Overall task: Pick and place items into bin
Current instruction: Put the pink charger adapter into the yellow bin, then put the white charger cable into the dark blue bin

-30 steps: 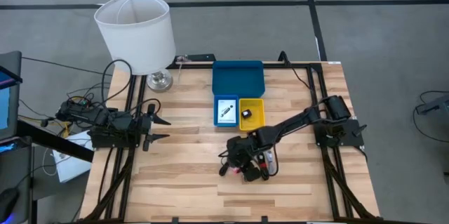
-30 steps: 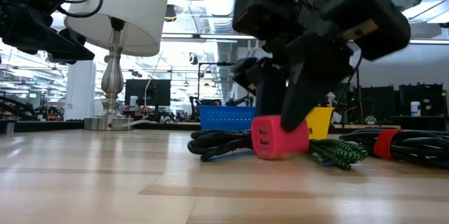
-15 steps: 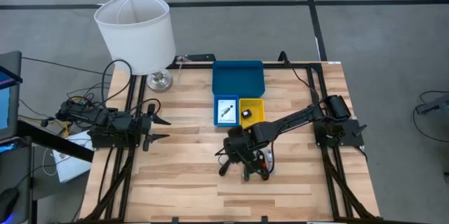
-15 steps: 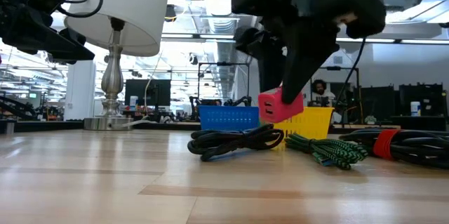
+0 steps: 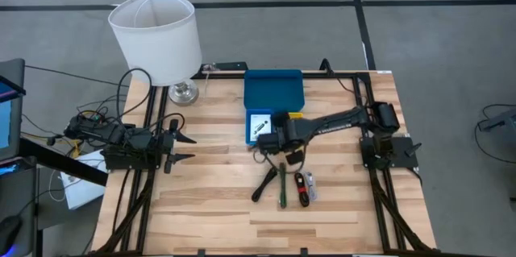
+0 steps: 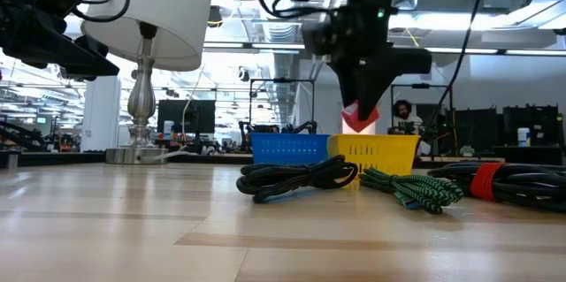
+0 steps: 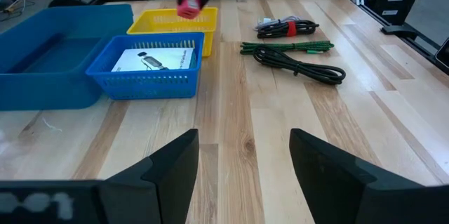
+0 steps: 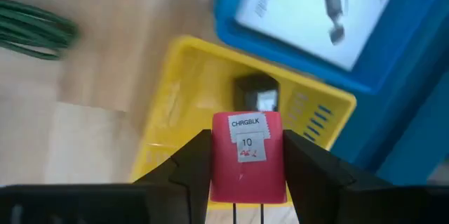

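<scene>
My right gripper [image 5: 282, 138] is shut on a small red charger block [image 8: 247, 171] with a white label. It hangs above the yellow square tray [image 8: 189, 104], which holds a small black piece [image 8: 256, 92]. Beside that tray sits the small blue tray [image 5: 260, 126] with a white printed card [image 8: 316, 3]. The wide blue tray [image 5: 274, 92] lies behind both. A black cable [image 5: 266, 183], a green cable [image 5: 282, 186] and a black-red cable [image 5: 302, 186] lie on the table. My left gripper [image 5: 184, 148] waits open at the table's left side. My right gripper pinches the red block by its two opposite side faces [image 8: 219, 161], one finger on each. The fingers [image 6: 367, 74] come from above, pointing down. The block [image 6: 361, 116] is lifted clear and hangs over the yellow tray, label face toward the wrist camera.
A white lampshade [image 5: 157, 35] on a metal base [image 5: 184, 92] stands at the table's far left corner. The three cables lie in a group near the table's middle [image 7: 298, 59]. Bare wood lies between the left gripper and the trays [image 5: 218, 152].
My right gripper has lifted the red block off the table from beside the cables. It has carried the block up and toward the far edge, to a spot over the yellow tray. The cables have stayed where they lay.
</scene>
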